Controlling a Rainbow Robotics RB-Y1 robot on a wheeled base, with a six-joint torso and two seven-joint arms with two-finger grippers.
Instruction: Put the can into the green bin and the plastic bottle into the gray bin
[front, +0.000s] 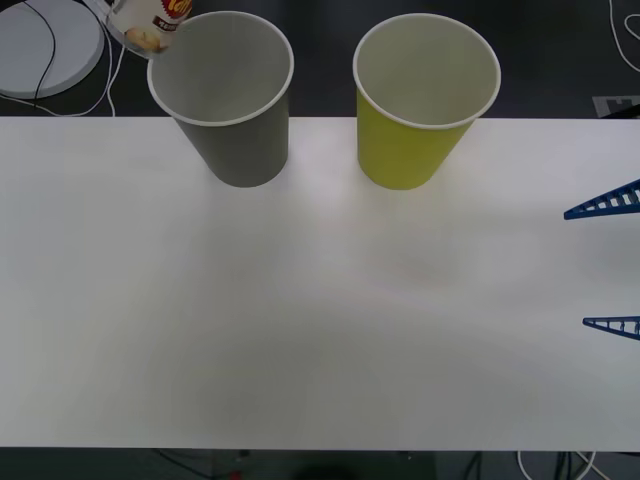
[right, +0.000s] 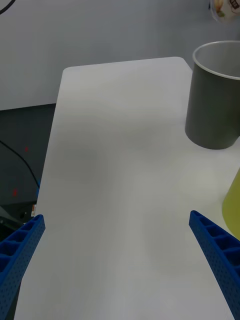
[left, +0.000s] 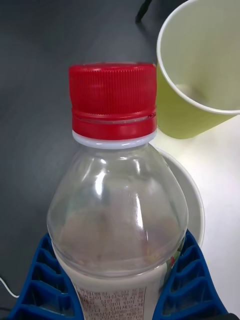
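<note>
While the front view is taken as the reference, the gray bin (front: 232, 100) stands upright at the table's (front: 300, 320) far edge, toward eleven o'clock, and the green bin (front: 420, 105) stands upright just beside it at about one o'clock, the two apart. Both bins look empty inside. The plastic bottle (front: 150, 22) hangs in the air at the gray bin's ten o'clock rim, its label end visible, partly cut off by the frame. The right gripper (front: 610, 265) sits at three o'clock over the table, fingers spread wide, holding nothing.

From the right wrist view, the right gripper's (right: 117, 260) blue fingers (right: 217, 255) stand far apart above bare tabletop; the gray bin (right: 215, 100) lies ahead, a sliver of the green bin (right: 233, 202) nearer.

From the left wrist view, the left gripper (left: 117, 285) is clamped on the plastic bottle (left: 117, 210), blue fingers (left: 42, 285) pressed against both sides of its body, red cap (left: 112, 97) pointing away. The gray bin's white rim (left: 192, 200) shows beneath the bottle; the green bin (left: 200, 65) stands beyond.
</note>
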